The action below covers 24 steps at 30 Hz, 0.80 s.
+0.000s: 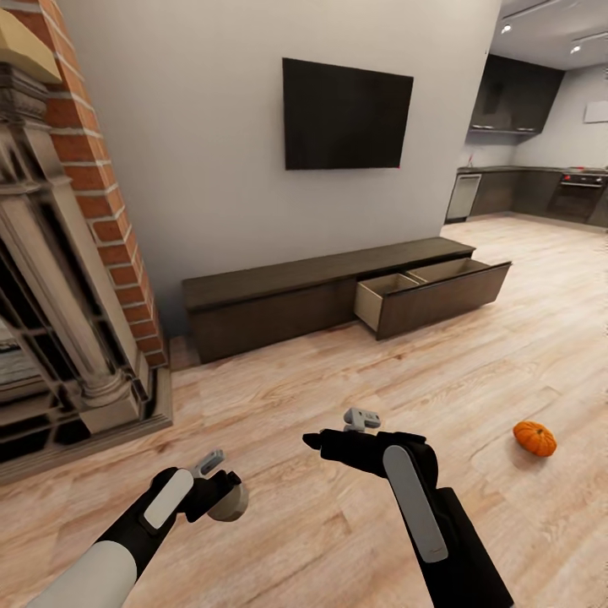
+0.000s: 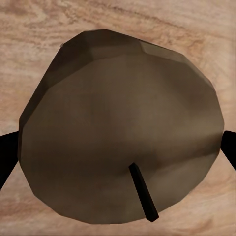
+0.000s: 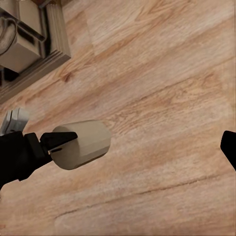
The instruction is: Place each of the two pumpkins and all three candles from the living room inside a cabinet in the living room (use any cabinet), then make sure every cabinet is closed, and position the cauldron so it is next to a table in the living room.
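Low at the near left, over the wood floor (image 1: pixel 355 371), I have a candle (image 1: pixel 230 502) clamped in my left gripper (image 1: pixel 221 490), its wick end facing the wrist camera. One pumpkin (image 1: pixel 534 438) sits on the floor at the near right. Far ahead, the cabinet (image 1: pixel 329 291) stands against the wall, its right drawer (image 1: pixel 432 293) pulled out. My right gripper (image 1: pixel 314 440) hangs beside the left, fingers spread apart.

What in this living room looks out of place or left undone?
A pumpkin lies alone on the wooden floor, and the cabinet's right drawer stands pulled open. The left gripper holds a candle.
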Tool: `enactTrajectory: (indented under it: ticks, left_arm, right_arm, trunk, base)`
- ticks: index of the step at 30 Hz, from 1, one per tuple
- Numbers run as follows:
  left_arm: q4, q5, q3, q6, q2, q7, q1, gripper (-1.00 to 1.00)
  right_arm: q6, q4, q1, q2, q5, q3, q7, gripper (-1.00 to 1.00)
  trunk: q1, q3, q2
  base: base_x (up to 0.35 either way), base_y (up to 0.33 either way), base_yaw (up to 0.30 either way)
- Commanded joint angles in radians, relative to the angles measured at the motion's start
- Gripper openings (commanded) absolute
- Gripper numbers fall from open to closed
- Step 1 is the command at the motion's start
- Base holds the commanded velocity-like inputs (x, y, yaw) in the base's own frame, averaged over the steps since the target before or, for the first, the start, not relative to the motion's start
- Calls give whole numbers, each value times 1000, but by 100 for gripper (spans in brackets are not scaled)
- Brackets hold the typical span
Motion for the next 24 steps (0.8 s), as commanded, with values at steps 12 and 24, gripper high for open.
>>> enactTrajectory:
  ticks: [12,24]
  left_arm:
    - [-2,9,-6,1,1,11,0,-100]
    - [-2,9,-7,1,1,11,0,-100]
  right_arm:
    - [2,-1,-1,0,-121,-68,-9,100]
    - [-1,-2,-1,0,-145,-75,-9,100]
  trunk:
    - [-46,20,84]
    - [-92,55,168]
  base:
    - [0,0,-139]
    - [0,0,-148]
